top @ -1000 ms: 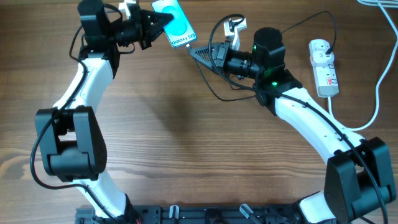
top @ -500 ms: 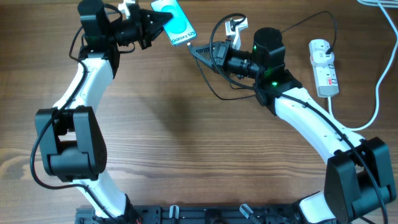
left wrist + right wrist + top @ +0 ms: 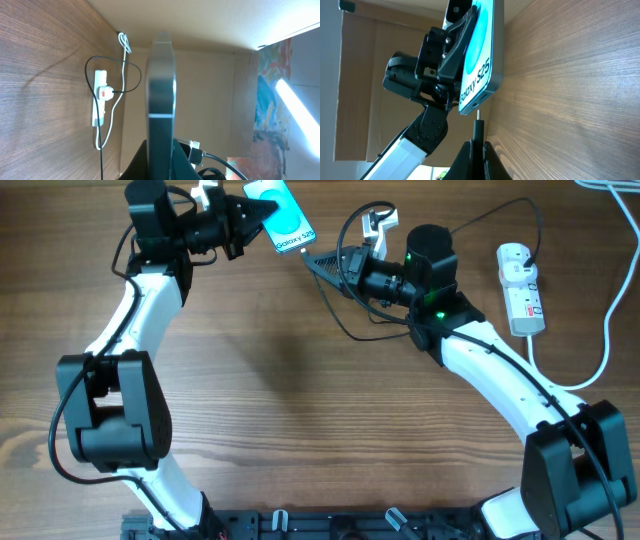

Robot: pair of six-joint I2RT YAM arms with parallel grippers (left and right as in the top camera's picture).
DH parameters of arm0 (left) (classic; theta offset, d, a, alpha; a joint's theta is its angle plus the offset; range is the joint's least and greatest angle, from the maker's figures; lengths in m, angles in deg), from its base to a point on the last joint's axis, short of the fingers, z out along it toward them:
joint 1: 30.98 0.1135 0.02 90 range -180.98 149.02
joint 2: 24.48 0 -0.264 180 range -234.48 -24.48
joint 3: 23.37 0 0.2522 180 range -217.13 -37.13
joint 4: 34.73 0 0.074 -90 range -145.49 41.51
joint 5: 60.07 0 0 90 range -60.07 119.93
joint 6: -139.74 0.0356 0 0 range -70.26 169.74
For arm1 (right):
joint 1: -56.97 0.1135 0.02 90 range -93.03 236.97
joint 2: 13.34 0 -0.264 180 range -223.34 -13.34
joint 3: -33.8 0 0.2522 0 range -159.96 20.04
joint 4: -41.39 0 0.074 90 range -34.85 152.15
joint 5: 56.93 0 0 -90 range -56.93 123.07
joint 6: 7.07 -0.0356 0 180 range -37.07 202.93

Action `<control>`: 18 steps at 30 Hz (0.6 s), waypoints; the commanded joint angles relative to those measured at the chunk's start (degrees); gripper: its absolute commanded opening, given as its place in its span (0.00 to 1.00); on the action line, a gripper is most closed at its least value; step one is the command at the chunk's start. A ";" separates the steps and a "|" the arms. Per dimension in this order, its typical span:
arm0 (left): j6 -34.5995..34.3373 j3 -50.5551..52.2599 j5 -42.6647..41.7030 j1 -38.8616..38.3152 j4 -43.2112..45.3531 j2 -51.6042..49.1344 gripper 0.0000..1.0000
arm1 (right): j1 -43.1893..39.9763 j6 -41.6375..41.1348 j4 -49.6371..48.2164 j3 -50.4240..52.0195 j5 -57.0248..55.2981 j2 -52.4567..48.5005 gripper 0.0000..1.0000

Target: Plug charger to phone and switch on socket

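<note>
My right gripper (image 3: 478,146) is pinched together on the charger (image 3: 478,125), gripping right behind the plug, so the small metal tip sticks straight out past my fingertips. The phone (image 3: 481,55) sits just beyond that tip. Its short bottom edge faces me, near the tip but not touching it (a thin gap shows in the right wrist view). The phone's long axis runs on away from me, close to the plug's own line and tilted slightly off it. The dark port slot on that edge looks roughly lined up with the tip, maybe a hair to one side, so I judge the next move to be a short straight push along the plug's axis.

My left gripper (image 3: 250,215) is clamped on the phone's far half, screen up (seen from overhead), and braces it against that push. The right hand is the one nearer the port.

The black cable trails back under my right arm. The socket (image 3: 520,288) lies well apart, out past my right elbow side, with the white adapter already seated at its end (I can't read the switch position). My right hand is the closer one for the switch, once it is free.
</note>
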 commanded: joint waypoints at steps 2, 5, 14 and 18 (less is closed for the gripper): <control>-0.24 -0.37 -1.73 -0.26 0.61 0.42 0.04 | 0.44 -0.28 -0.35 0.31 -0.85 0.17 0.04; -0.11 -0.37 -1.68 -0.79 0.61 0.42 0.04 | 0.48 -0.44 -0.35 0.31 -0.85 0.17 0.04; -0.09 -0.37 -1.70 -0.79 0.61 0.42 0.04 | 0.94 -1.86 -1.66 0.31 -1.29 0.15 0.04; -0.09 -0.37 -1.73 -0.79 0.63 0.42 0.04 | 0.92 -2.32 -0.85 0.31 -3.06 0.15 0.04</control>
